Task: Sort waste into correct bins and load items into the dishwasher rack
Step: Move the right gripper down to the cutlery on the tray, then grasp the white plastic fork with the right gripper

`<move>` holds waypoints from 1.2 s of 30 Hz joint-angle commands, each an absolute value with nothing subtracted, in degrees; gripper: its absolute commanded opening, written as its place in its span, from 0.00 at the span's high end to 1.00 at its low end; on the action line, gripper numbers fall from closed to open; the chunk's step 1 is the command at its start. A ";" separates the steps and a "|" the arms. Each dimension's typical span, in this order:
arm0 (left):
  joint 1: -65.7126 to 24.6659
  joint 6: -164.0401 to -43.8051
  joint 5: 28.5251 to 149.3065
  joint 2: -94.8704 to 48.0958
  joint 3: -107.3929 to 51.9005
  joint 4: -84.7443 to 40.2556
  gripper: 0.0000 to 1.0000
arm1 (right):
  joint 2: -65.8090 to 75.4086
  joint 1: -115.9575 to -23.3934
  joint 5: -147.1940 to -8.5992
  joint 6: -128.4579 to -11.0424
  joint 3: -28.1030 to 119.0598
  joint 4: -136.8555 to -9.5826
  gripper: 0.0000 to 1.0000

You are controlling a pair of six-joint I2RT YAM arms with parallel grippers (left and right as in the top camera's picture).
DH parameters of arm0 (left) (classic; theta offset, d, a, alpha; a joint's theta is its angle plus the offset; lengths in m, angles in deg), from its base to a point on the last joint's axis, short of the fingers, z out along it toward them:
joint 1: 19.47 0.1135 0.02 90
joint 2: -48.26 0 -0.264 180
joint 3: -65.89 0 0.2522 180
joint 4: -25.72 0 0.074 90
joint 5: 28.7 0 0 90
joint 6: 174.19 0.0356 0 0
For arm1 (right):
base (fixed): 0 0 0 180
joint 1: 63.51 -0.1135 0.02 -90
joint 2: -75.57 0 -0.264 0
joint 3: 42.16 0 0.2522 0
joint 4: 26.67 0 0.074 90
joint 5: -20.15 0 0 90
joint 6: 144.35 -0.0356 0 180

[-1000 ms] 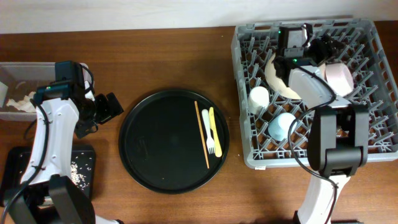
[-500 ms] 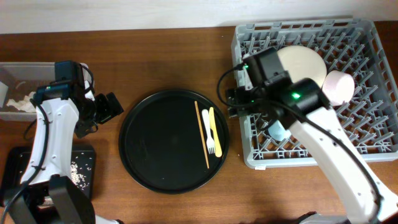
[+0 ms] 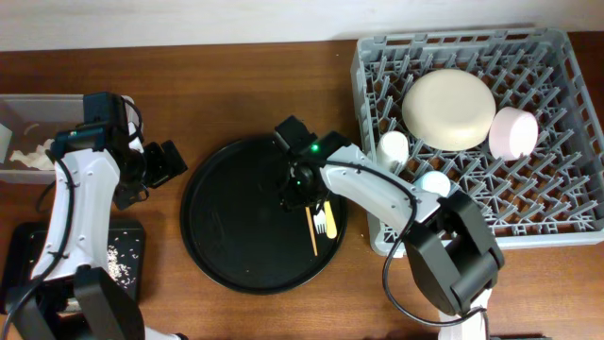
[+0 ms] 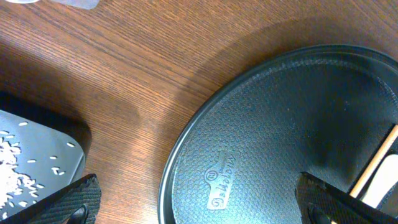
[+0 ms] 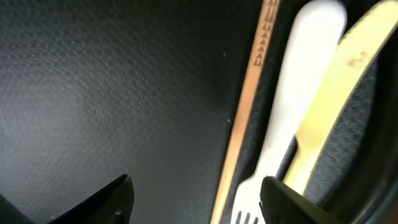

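While the right gripper point(image 5: 196, 202) is hovering low over the right part of the big round black tray point(image 3: 226, 236), its jaws are standing wide apart and gripping nothing. In the right wrist view, the thin wooden stick point(image 5: 249, 106) and the tines of the white fork point(image 5: 292, 106) are lying between the two fingertips point(image 5: 118, 193). The yellow knife point(image 5: 336, 112) is lying just beside the fork and reaching down toward the other fingertip. All three pieces are resting side by side on the tray.

To the right, the dishwasher rack point(image 3: 557, 189) is holding the cream round plate point(image 3: 448, 109) and the pink bowl point(image 3: 512, 132) toward its far side. The small white cup point(image 3: 393, 148) and the light blue cup point(image 3: 434, 182) are sitting nearer its left edge.

At the left, the left gripper point(image 4: 199, 205) is hanging over the bare wood beside the round tray, jaws spread wide and empty. Rice grains point(image 3: 121, 255) are lying in the shallow black tray point(image 3: 132, 231) at the near left, and white napkins point(image 3: 33, 156) are sitting in the clear tub point(image 3: 19, 109) farther back.
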State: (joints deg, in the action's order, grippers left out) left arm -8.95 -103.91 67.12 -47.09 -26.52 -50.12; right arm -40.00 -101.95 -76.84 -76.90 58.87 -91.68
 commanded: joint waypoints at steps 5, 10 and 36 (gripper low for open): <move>-8.82 -104.04 67.50 -46.65 -26.94 -50.17 0.01 | -40.24 -102.56 -72.01 -77.16 54.10 -88.31 0.42; -8.82 -104.04 67.52 -46.65 -26.94 -50.17 0.00 | -40.24 -102.56 -72.18 -77.16 54.10 -87.81 0.47; -8.82 -104.04 67.50 -46.65 -26.94 -50.17 0.01 | -43.14 -102.49 -65.45 -77.40 51.26 -84.49 0.63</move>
State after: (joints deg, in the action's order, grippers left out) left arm -8.95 -103.91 67.10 -47.09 -26.52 -50.12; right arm -41.39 -102.19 -66.85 -76.85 51.83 -84.11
